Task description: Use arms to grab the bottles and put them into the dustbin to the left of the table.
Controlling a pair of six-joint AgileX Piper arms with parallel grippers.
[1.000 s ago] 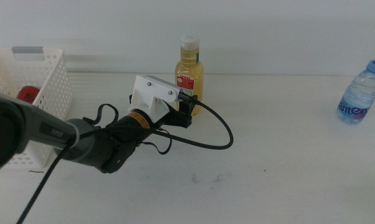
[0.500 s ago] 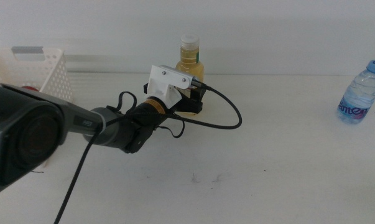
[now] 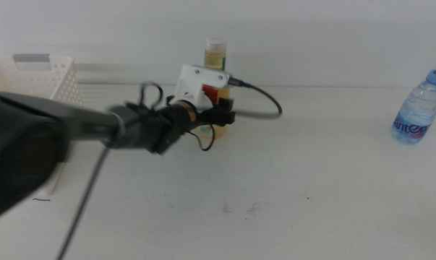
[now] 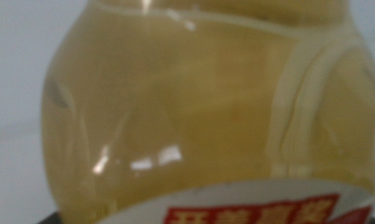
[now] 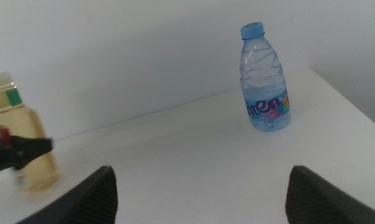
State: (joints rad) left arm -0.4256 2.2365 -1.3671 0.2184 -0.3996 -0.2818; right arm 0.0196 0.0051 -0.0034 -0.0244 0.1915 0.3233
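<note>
The yellow juice bottle is held at the back middle of the table, its body mostly hidden behind my left arm's white wrist mount. My left gripper is closed on its lower body. In the left wrist view the bottle fills the frame, with only dark slivers of the jaws at both sides, wide apart. The clear water bottle with a blue cap stands at the far right. My right gripper waits out of the middle view, open and holding nothing, facing the water bottle.
The white perforated dustbin sits at the table's left edge, behind my left arm. A black cable loops from the wrist mount to the right of the juice bottle. Faint scuffs mark the tabletop near the front middle.
My left arm has stretched forward and down toward the juice bottle, so its gripper now holds the bottle's body. The water bottle has not moved.
</note>
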